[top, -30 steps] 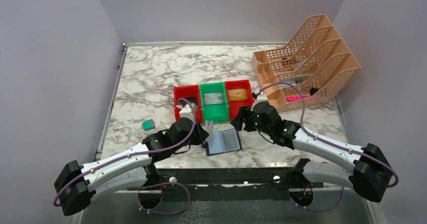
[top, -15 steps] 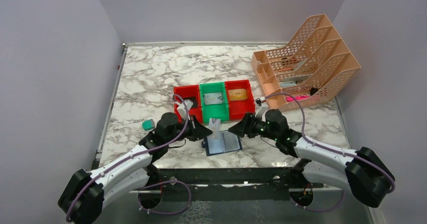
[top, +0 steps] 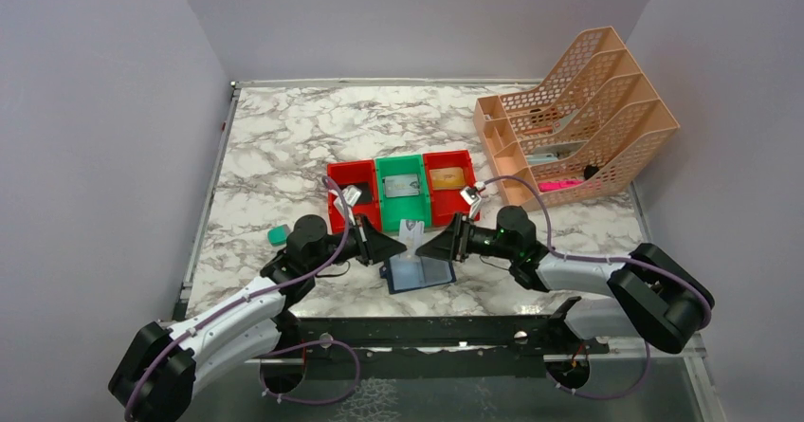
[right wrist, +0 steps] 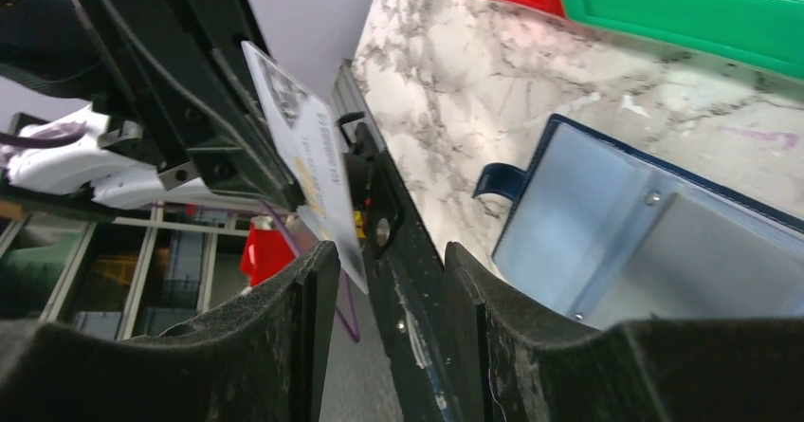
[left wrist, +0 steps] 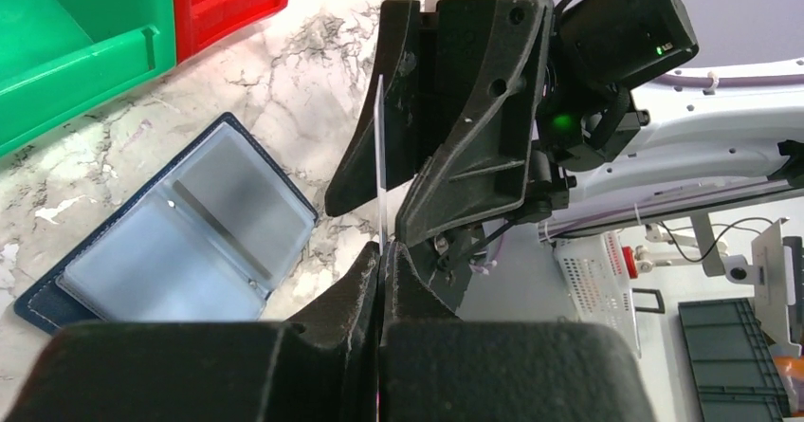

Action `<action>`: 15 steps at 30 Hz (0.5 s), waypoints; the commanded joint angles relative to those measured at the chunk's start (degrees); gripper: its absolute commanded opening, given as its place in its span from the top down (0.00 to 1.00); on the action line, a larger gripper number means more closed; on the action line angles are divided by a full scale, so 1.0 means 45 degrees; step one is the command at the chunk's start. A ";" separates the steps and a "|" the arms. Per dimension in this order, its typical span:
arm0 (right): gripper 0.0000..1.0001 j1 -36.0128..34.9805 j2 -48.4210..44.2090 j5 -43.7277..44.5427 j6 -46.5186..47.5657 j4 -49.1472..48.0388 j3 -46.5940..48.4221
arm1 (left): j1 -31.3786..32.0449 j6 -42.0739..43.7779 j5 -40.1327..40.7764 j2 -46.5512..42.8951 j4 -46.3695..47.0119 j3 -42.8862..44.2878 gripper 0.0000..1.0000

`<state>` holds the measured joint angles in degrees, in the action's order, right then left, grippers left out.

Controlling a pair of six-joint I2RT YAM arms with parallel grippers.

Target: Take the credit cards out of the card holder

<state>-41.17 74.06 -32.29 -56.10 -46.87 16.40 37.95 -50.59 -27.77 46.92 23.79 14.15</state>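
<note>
While the card holder (top: 420, 273) lies open on the marble table (top: 284, 147), a pale credit card (right wrist: 303, 152) hangs over it.
We see the left gripper (left wrist: 382, 251) clamped on the card, upright, at 6 o'clock from the green bin (top: 384, 204); the right gripper (right wrist: 389, 261) straddles it, jaws apart, perhaps not touching.

- I see a white-and-grey marbled table (top: 284, 147) under soft, even light.
- Plain lavender-grey walls (top: 417, 24) close off the table's left, far and right edges.
- A peach mesh file rack (top: 607, 90) stands at the table's far right corner.
</note>
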 commanded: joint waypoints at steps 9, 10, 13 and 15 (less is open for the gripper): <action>0.63 0.0008 0.0363 -0.0642 -0.0959 -0.1901 0.0326 | -0.0014 -0.0320 -0.0938 0.0255 0.0846 -0.0154 1.00; 0.64 0.0008 0.0417 -0.0654 -0.1012 -0.1922 0.0379 | -0.0001 -0.0330 -0.0992 0.0257 0.0846 -0.0183 1.00; 0.70 0.0008 0.0663 -0.0719 -0.1241 -0.2300 0.0432 | -0.0002 -0.0359 -0.1070 0.0249 0.0865 -0.0178 1.00; 0.71 0.0008 0.0820 -0.0786 -0.1348 -0.2580 0.0470 | 0.0003 -0.0360 -0.1122 0.0205 0.0865 -0.0190 1.00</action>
<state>-41.17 76.25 -34.41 -60.45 -53.58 16.93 37.95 -51.90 -30.48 48.07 25.30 14.02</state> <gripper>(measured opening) 0.300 0.009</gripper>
